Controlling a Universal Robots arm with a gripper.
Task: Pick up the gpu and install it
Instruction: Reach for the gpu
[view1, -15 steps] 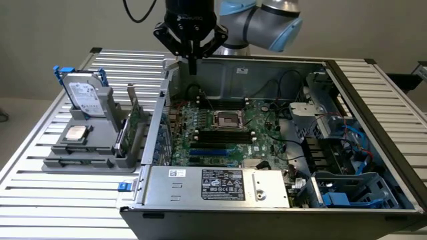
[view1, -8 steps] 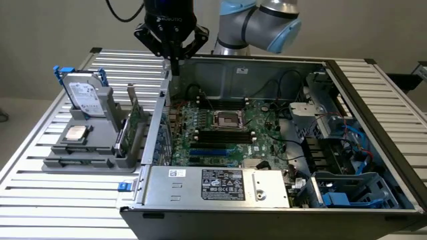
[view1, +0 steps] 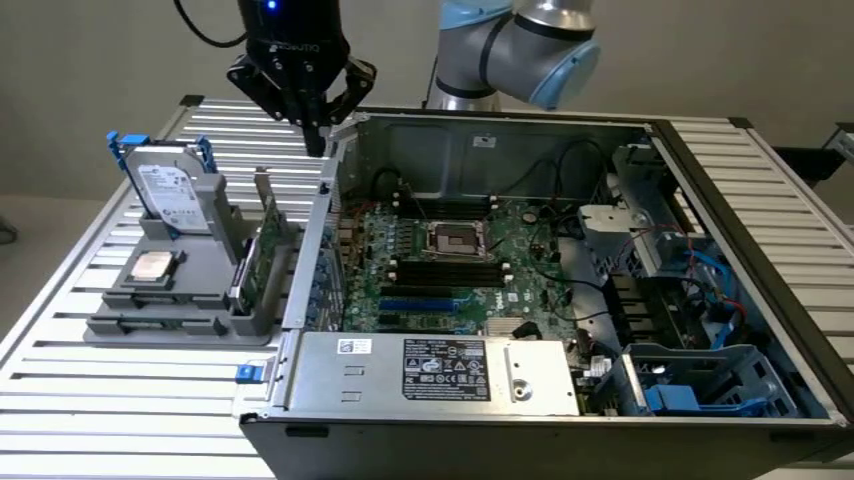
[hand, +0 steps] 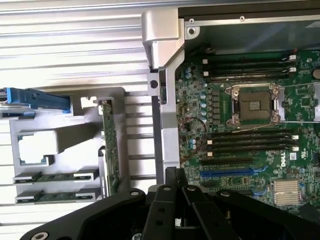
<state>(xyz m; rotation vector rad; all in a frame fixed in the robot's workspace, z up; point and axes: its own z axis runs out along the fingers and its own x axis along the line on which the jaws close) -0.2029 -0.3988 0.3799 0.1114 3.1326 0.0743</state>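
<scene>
Closed and empty, the black tool (view1: 316, 140) hangs above the thin green edge-standing gpu card (view1: 267, 250), offset toward the exterior view's right.

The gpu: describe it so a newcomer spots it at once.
Beside the open computer case sits a grey holder. The gpu stands on edge at its case side: a thin green board, unlike the silver hard drive and square CPU chip.
</scene>
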